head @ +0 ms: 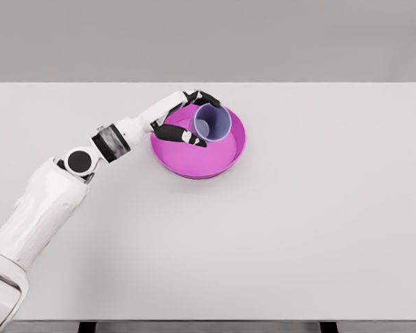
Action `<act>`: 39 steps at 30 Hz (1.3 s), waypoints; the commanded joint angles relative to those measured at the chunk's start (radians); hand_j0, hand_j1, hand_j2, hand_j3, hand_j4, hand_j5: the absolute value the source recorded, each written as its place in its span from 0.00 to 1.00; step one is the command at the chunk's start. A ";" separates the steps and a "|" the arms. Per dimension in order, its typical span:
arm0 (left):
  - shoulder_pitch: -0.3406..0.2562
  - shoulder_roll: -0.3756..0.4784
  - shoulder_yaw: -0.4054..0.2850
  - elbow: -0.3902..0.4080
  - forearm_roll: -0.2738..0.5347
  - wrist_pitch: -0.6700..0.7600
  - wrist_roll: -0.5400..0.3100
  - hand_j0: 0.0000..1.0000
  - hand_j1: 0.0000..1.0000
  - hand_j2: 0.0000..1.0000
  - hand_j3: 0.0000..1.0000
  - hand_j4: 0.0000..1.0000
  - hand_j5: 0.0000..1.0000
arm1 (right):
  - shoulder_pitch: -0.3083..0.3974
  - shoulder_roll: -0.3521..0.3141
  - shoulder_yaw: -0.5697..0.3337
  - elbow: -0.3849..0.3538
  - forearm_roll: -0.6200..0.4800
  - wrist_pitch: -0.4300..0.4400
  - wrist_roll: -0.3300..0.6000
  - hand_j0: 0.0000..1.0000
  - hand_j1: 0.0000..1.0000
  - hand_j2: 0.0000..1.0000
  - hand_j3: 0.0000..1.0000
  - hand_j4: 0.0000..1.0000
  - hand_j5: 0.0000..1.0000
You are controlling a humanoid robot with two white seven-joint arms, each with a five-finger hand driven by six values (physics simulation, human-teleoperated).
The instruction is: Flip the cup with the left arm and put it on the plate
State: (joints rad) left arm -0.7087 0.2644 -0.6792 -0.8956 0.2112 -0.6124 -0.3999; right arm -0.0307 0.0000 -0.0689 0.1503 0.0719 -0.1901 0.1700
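Left arm: came in from the lower left corner of the frame, its white links climbing toward the centre, the nearest thing to me.
Left hand [187, 118]: sat above and left of the middle, dark fingers [182, 134] curled round the cup from its left side, thumb and fingers on opposite walls; it was grasping, not released.
Cup [211, 123]: muted blue-violet, opaque, mouth turned up and toward the viewer, sitting within the plate's outline at its upper part. Whether its base touched the plate I could not tell.
Plate [194, 165]: magenta, round, with a raised rim, lying flat just above the frame's centre.
Table [298, 222]: plain white top filling most of the view.
Right arm: nowhere to be seen.
Handling, my guess: thin plastic, light, fairly stiff but liable to flex if squeezed hard; smooth walls looked slippery.
Best hold, my guess: round the side wall near mid-height, as it was, clear of the rim.
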 commanded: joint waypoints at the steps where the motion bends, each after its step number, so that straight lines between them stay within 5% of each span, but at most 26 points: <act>1: 0.002 -0.002 0.001 0.003 0.028 0.002 0.000 0.64 0.64 0.64 0.64 0.64 0.64 | 0.000 0.000 0.000 0.000 0.000 0.000 0.000 1.00 1.00 1.00 1.00 1.00 1.00; 39: 0.038 -0.024 0.015 0.047 0.042 0.002 -0.002 0.67 0.67 0.67 0.67 0.67 0.67 | 0.000 0.000 0.000 0.000 0.000 0.000 0.000 1.00 1.00 1.00 1.00 1.00 1.00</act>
State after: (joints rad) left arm -0.6703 0.2440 -0.6642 -0.8581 0.2480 -0.6120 -0.4020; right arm -0.0307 0.0000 -0.0689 0.1503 0.0719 -0.1901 0.1700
